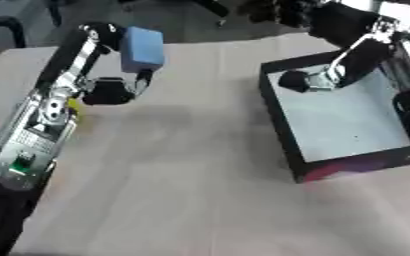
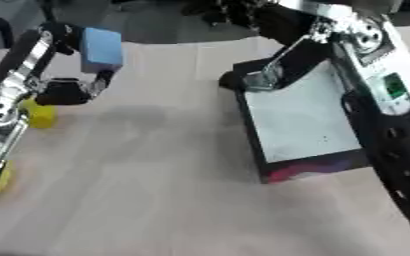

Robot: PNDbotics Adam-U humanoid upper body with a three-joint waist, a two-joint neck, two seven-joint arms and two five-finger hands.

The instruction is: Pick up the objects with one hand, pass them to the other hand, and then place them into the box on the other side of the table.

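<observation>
Two arms reach in over a pale worktop (image 1: 182,190), one from each side. At the upper left, the left hand (image 1: 112,90) holds a blue block (image 1: 143,49) up off the surface, its fingers (image 1: 144,80) curled against the block's lower end while the upper part of the hand meets the top. The block stands roughly upright, near the worktop's far edge. Just below that hand, a small yellow thing (image 2: 39,114) sits beside the left forearm, close to the worktop's left edge; its shape cannot be made out.

On the right lies the box (image 1: 283,127), a shallow black-walled tray with a light floor, turned askew so that its near corner points toward the middle of the worktop. Its near wall shows a patch of red and purple. The right hand (image 1: 298,81) hangs over the box's far left corner, at the rim; whether its fingers are open or curled cannot be told, as they show only as a dark lump with silver links behind. The right forearm runs down the right side of the view, over the box's right wall.

Between the blue block and the box's left wall the worktop lies bare, a broad open strip. The whole near half of the worktop, in front of the box and the left arm, is likewise open cloth with faint creases.
</observation>
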